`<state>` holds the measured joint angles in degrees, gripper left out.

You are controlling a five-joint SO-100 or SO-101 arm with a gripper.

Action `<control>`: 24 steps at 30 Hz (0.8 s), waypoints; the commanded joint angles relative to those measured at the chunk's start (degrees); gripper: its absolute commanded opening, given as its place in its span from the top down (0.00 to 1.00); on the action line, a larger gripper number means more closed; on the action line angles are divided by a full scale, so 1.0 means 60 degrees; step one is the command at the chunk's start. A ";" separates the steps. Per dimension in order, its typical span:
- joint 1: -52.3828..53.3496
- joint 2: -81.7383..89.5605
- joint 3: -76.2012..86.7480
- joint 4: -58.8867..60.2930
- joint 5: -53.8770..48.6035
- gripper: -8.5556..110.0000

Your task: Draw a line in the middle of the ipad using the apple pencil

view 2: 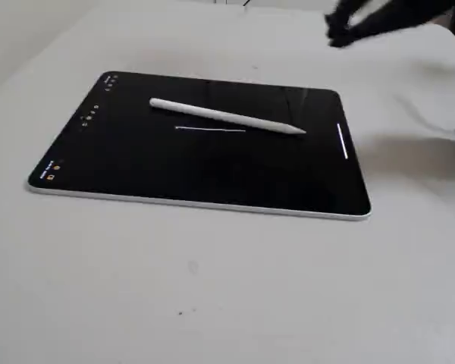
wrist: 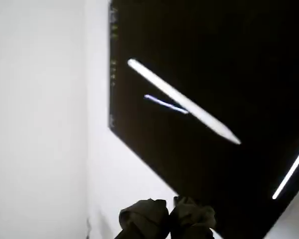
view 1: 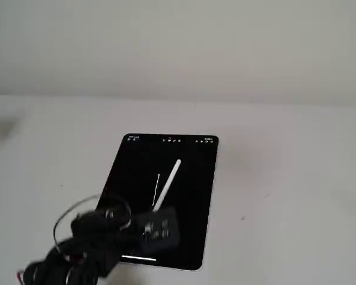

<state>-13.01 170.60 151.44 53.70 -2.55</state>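
The ipad (view 1: 136,166) lies flat on the white table with its black screen up. The white apple pencil (view 1: 168,184) rests loose on the screen, slanted, and nothing grips it. Close beside it runs the line (view 1: 157,187), a short thin white stroke. The wrist view shows the apple pencil (wrist: 184,102) across the ipad (wrist: 229,50) with the line (wrist: 164,103) just under it. My gripper (wrist: 168,211) hangs above the ipad's near end, jaws together and empty. In the side fixed view the apple pencil (view 2: 226,116) and the line (view 2: 210,130) sit mid-ipad (view 2: 136,159); the blurred gripper (view 2: 337,32) is raised at the top right.
Toolbar icons (view 1: 172,140) line the ipad's far short side, and a white bar (view 2: 343,142) glows near the opposite short side. The black arm with its cables (view 1: 77,249) fills the lower left of a fixed view. White table surrounds the tablet.
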 commanded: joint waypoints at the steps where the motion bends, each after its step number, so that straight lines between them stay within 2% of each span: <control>1: 0.0322 0.1978 0.0718 0.0718 -0.0146 0.93; 5: 0.0337 0.3296 0.1860 0.1245 -0.0132 0.93; 24: 0.0396 0.3325 0.3677 0.1611 0.0000 0.93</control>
<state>-11.25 190.46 173.41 63.90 -2.46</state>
